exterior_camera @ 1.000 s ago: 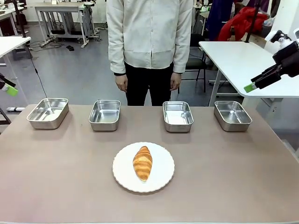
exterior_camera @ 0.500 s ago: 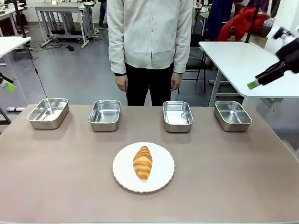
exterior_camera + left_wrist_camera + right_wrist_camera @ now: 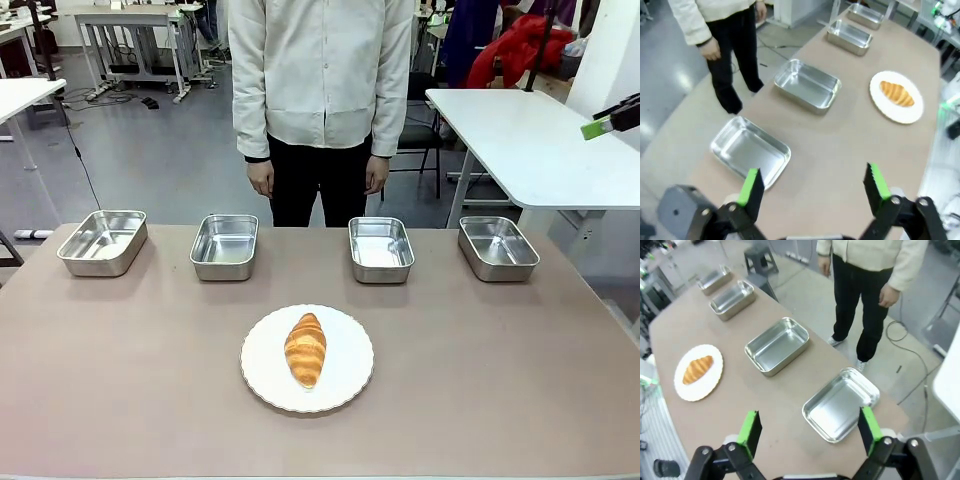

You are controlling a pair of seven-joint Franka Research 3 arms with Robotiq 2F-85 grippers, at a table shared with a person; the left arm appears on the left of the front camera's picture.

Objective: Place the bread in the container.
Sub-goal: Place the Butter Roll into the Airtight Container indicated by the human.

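Left fingers (image 3: pixel 751 186) apart, empty. Right fingers (image 3: pixel 866 423) apart, empty, cut off at front-view edge. Croissant (image 3: pixel 697 369) on plate (image 3: pixel 690 390), well beyond both.

The right gripper (image 3: pixel 600 125) is higher and farther right than a second ago. Then it hung beyond the table's (image 3: pixel 520 400) far right corner, low against the front edge of the white side table (image 3: pixel 510 130), with its wrist and black body in plain sight. Half a second ago it is already on its way up. Now one green pad (image 3: pixel 596 128) and a stub of black finger reach in at the front view's right border, well above that corner. The left gripper (image 3: pixel 812 172) moves too. A second ago it stood off the table's left edge, near the far left corner; it climbs a little, then draws away leftward past the front view's left border.
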